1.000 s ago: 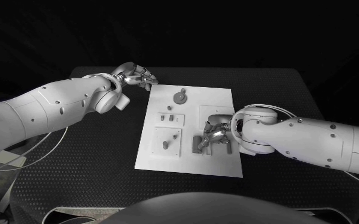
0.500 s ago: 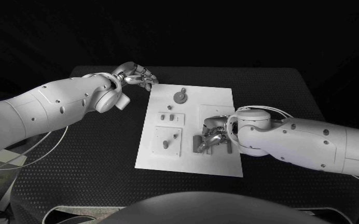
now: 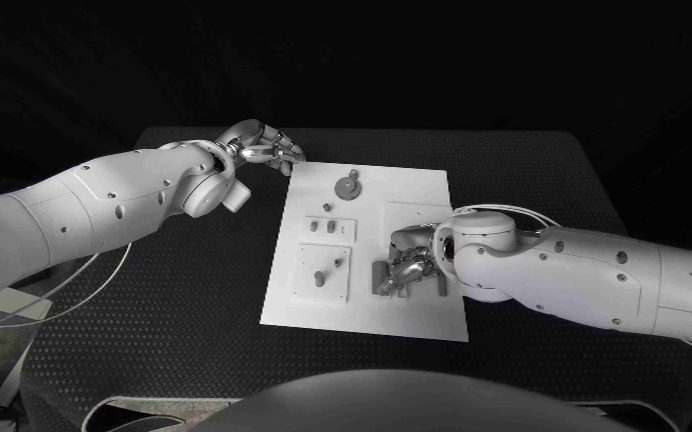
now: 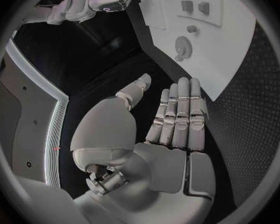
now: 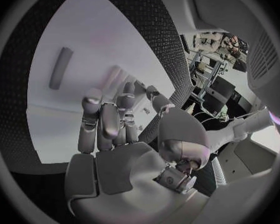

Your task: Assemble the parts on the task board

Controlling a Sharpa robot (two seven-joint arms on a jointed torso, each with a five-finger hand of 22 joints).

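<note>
Left hand (image 3: 264, 149) sits just off the far left corner of the task board (image 3: 368, 304), above the dark surface (image 3: 188, 282). In the left wrist view this hand (image 4: 171, 119) has its fingers straight and side by side, with the thumb out a little. It holds nothing.

Right hand (image 3: 411, 257) is low over the right half of the board, with its fingers bent down among the parts there. In the right wrist view the hand (image 5: 112, 122) has its fingers curled down toward the white board (image 5: 71, 59). I cannot tell if it is pinching a part or only touching the board.

A long grey part (image 3: 379, 277) lies on the board just beside the right hand's fingers. The right wrist view also shows a long grey bar (image 5: 61, 67) lying flat on the board, apart from the fingers.

A round grey part (image 3: 348, 187) sits near the far end of the board. Two small grey pegs (image 3: 323, 224) stand side by side on a raised white square on the left half. Two more small pegs stand on the bigger square closer to the robot.
</note>
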